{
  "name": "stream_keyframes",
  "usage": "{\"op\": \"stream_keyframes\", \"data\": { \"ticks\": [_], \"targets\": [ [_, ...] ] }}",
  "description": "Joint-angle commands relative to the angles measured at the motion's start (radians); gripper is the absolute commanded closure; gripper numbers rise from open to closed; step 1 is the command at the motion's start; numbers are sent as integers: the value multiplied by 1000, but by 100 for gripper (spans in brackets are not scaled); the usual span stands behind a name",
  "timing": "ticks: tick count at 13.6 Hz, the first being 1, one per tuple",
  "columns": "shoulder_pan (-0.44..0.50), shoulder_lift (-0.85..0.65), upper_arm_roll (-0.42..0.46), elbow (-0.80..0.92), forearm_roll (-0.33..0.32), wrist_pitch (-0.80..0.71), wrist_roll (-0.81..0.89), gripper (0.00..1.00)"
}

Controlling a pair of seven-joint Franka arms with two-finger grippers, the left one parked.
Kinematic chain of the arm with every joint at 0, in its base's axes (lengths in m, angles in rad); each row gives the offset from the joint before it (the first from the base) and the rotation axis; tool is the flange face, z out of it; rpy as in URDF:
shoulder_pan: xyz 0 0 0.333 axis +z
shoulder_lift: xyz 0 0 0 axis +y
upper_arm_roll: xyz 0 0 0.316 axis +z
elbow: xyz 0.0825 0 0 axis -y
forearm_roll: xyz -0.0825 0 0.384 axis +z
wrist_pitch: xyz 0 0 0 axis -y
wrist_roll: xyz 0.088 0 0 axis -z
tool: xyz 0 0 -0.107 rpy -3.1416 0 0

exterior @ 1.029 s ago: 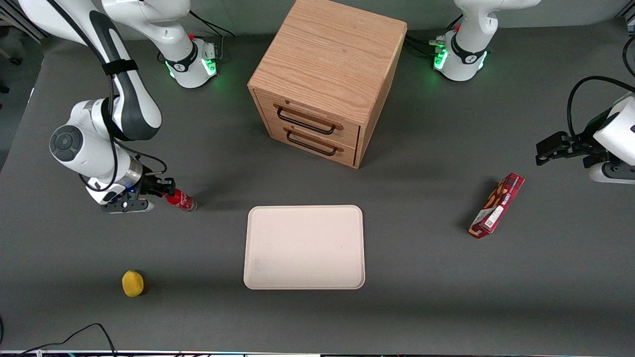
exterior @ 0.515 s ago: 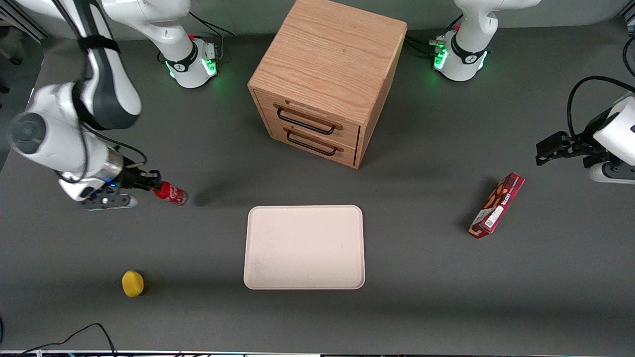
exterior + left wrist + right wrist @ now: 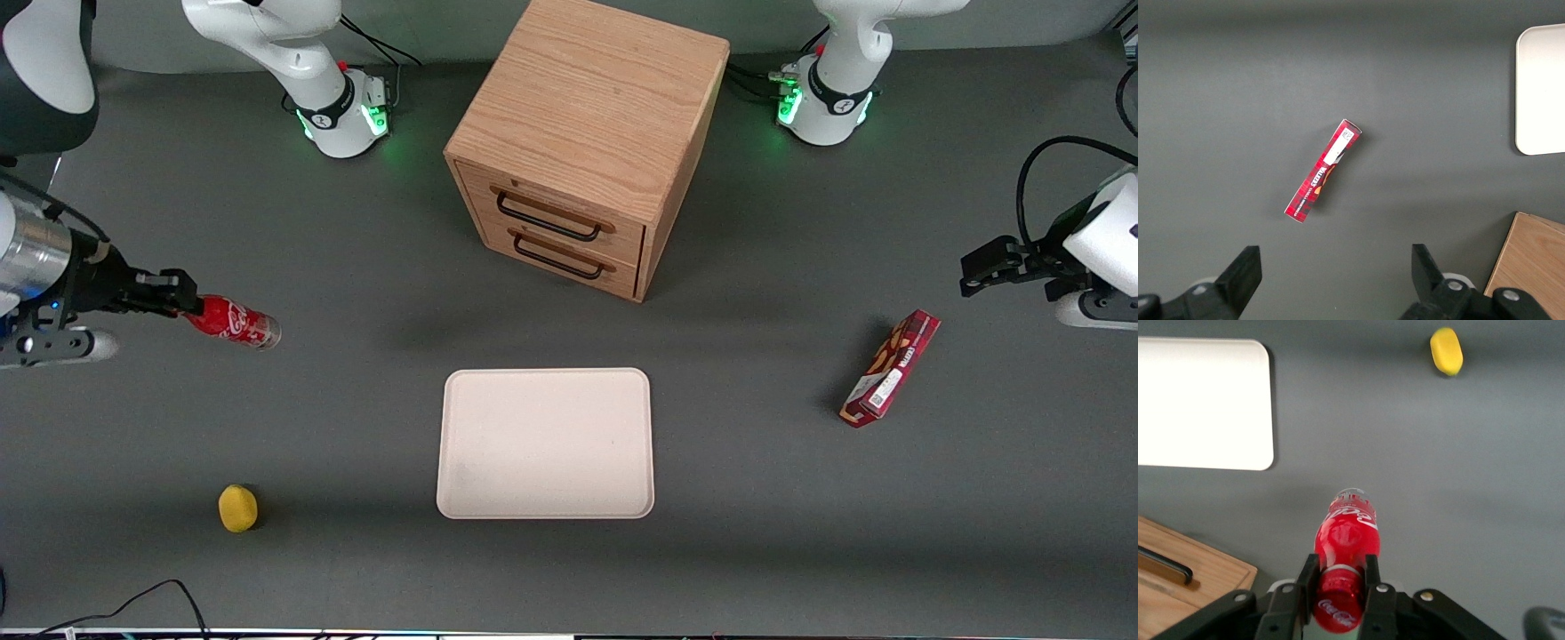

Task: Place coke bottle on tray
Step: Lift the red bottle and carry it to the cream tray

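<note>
Dark grey table (image 3: 756,533) holds one cream tray (image 3: 545,443), one wooden cabinet (image 3: 587,142), one red snack box (image 3: 890,368) and one yellow fruit (image 3: 237,508). Well away from the tray, toward the working arm's end, one gripper (image 3: 178,300) clamps one coke bottle (image 3: 233,322) by its neck, lifted above the table.

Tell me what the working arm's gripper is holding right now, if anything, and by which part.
The gripper is shut on the coke bottle, clamped at its capped neck end, clear base pointing away. It is carried above the table, toward the working arm's end, short of the tray.
</note>
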Motion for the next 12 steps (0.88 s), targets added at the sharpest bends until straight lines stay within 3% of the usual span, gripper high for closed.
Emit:
{"op": "stream_keyframes", "data": {
  "ticks": [1, 5, 9, 12],
  "targets": [
    [121, 214, -28, 214, -20, -1, 156, 100],
    [311, 383, -108, 267, -14, 244, 375, 100],
    [349, 524, -98, 265, -11, 516, 472, 100],
    [354, 556, -98, 259, -13, 549, 477, 100]
  ]
}}
